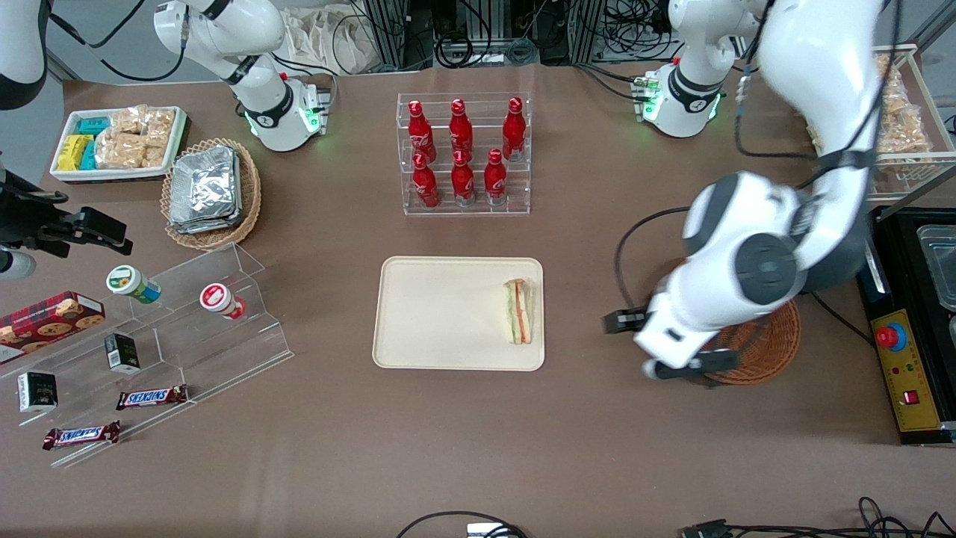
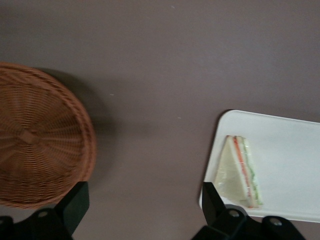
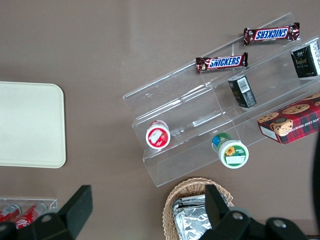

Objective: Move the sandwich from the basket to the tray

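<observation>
The sandwich (image 1: 520,311) (image 2: 240,170), a pale wedge with green and orange-red layers, lies on the cream tray (image 1: 441,314) (image 2: 287,145) near the tray's edge toward the working arm's end. The reddish-brown woven basket (image 1: 773,345) (image 2: 40,145) stands beside the tray with nothing showing in it, partly covered by the arm in the front view. My left gripper (image 1: 661,351) (image 2: 145,210) hovers open over bare table between tray and basket. Nothing is between its fingers (image 2: 75,202).
A clear rack of red bottles (image 1: 463,153) stands farther from the front camera than the tray. Toward the parked arm's end are acrylic steps (image 1: 172,336) with snacks, a tan basket of foil packs (image 1: 209,190) and a white snack tray (image 1: 119,142). A control box (image 1: 904,366) sits beside the basket.
</observation>
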You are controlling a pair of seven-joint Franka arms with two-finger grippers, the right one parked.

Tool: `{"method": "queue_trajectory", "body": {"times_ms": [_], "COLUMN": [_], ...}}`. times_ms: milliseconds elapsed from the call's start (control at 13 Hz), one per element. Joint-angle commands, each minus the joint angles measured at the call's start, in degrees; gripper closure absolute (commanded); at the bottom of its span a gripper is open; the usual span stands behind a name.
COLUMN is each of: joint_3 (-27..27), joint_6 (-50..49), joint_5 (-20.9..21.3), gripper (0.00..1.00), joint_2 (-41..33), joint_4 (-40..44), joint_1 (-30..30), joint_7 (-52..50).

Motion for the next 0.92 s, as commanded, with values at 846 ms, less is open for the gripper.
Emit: {"method": "queue_trajectory", "body": {"times_ms": [846], "joint_3": [0.2], "joint_6": [-17.8], "joint_5": [0.8], "gripper": [0.0], "joint_2": [-19.1], "joint_4": [-7.1], "joint_1": [16.4], "joint_7": [16.8]}}
